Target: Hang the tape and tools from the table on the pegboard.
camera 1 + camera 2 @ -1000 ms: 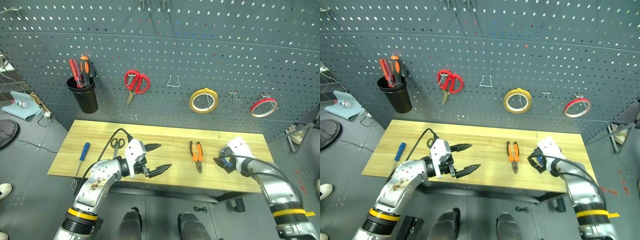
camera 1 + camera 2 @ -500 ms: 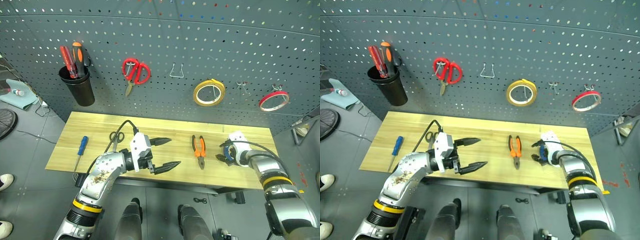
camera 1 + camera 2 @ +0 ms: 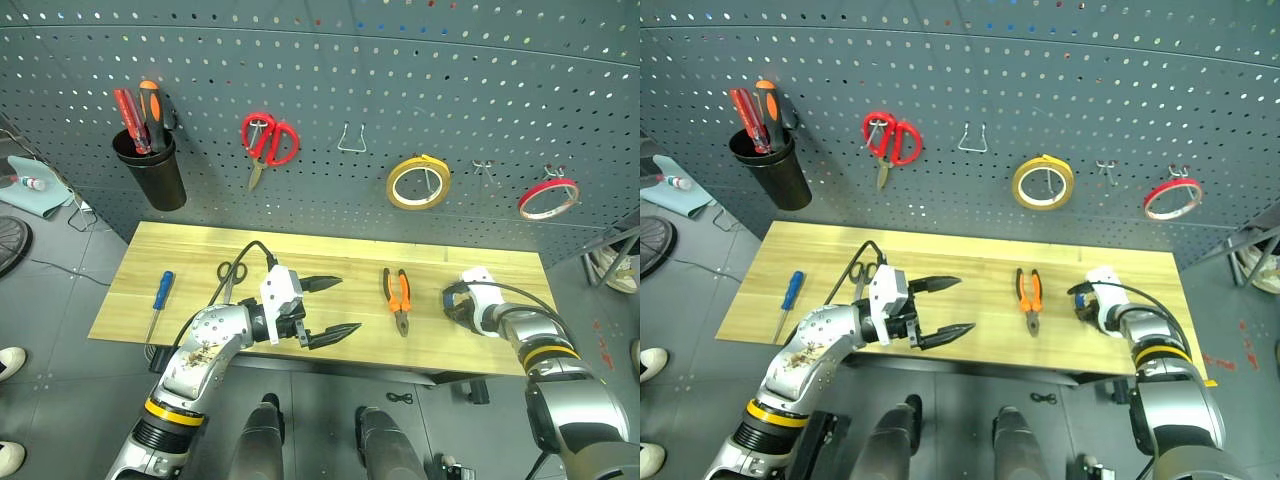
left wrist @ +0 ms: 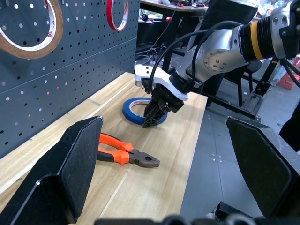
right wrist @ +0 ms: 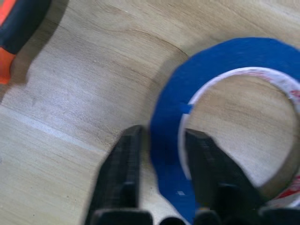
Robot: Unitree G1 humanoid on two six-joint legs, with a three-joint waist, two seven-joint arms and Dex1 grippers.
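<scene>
While the pliers [image 3: 398, 299], scissors [image 3: 231, 273] and blue screwdriver [image 3: 161, 299] are lying untouched on the table [image 3: 330, 260], the head views are showing the right gripper [image 3: 455, 309] working at the tape [image 3: 458, 301] near the table's right end, the pickup step by all appearances; the roll itself is largely hidden there behind the gripper. The left gripper [image 3: 331, 307] is hovering over the near edge with its jaws spread and empty. From the left wrist, the right gripper is pressing down on the near rim of the flat-lying tape [image 4: 138, 108], just right of the pliers. From the right wrist, the two fingers [image 5: 123, 168] are pinching the blue wall, one outside, one inside the hole. Next, a lift and a carry to a free hook [image 3: 350, 140] on the pegboard [image 3: 400, 90] are looking likely; how firm the grip is cannot be told.
</scene>
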